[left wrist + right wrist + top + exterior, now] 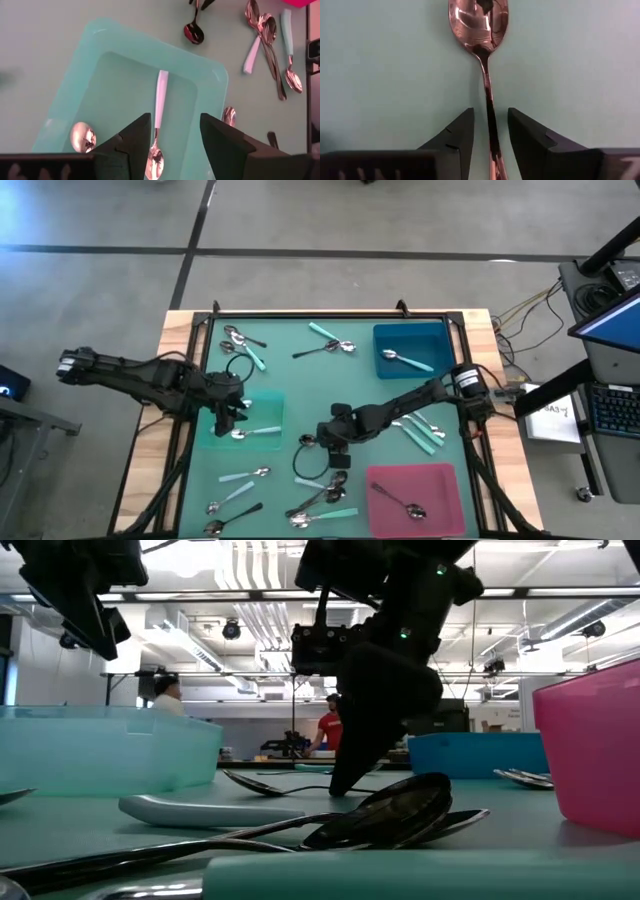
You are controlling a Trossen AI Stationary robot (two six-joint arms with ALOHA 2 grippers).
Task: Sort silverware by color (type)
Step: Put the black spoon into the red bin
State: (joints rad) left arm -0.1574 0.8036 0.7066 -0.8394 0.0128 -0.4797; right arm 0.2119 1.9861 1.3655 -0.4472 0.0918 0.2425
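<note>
My right gripper [491, 116] stands open low over the green table mat, pointing steeply down. Its fingers straddle the thin handle [489, 97] of an all-metal spoon [307, 441] that lies flat on the mat, and there is a gap on both sides. The spoon's bowl [479, 20] lies beyond the fingertips. My left gripper [175, 122] hangs open above the teal tray [265, 405] with nothing between its fingers. One pale-blue-handled spoon [160, 100] lies flat in that tray, right below it.
A blue tray [430, 340] at the far right holds one spoon. A pink tray [440, 480] at the near right holds a dark spoon. Loose spoons lie at the far left [240, 345], far middle [330, 345], right [420, 430] and near edge [320, 500]. Black rails frame the mat.
</note>
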